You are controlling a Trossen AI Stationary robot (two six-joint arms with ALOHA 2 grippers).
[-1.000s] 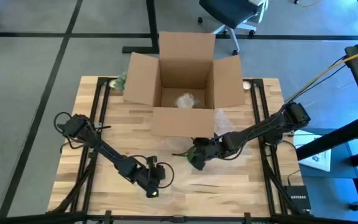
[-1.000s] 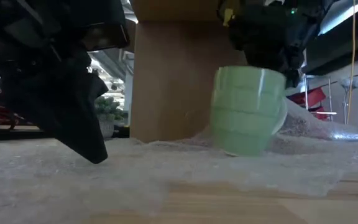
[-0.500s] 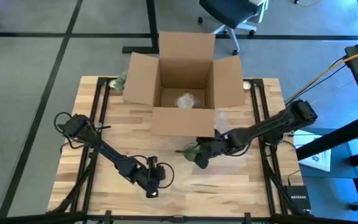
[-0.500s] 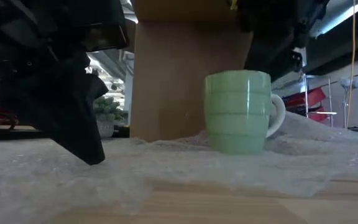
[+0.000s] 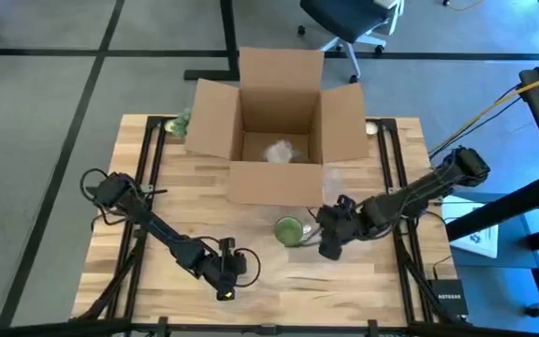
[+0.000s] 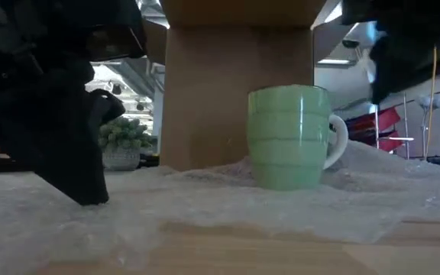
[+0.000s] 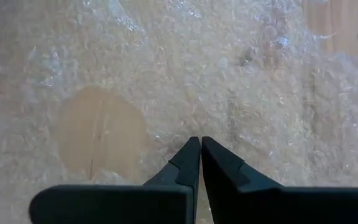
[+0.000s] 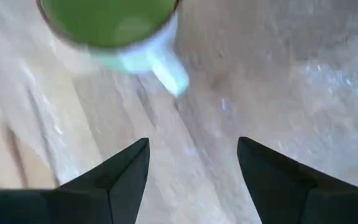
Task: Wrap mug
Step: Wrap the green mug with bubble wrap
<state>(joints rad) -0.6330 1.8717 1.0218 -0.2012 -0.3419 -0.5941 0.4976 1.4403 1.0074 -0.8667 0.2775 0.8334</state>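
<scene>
Green mug (image 5: 289, 228) stands upright on bubble wrap (image 6: 205, 206), just in front of the box (image 5: 279, 131). Right gripper (image 5: 327, 246) beside it, fingers spread – empty. Left gripper (image 5: 224, 286) w/ fingers together, low over the wrap.

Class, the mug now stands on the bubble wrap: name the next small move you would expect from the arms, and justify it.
Probably the right gripper draws back away from the green mug. The mug stands upright on the sheet, and the right gripper is open and clear of it.
</scene>
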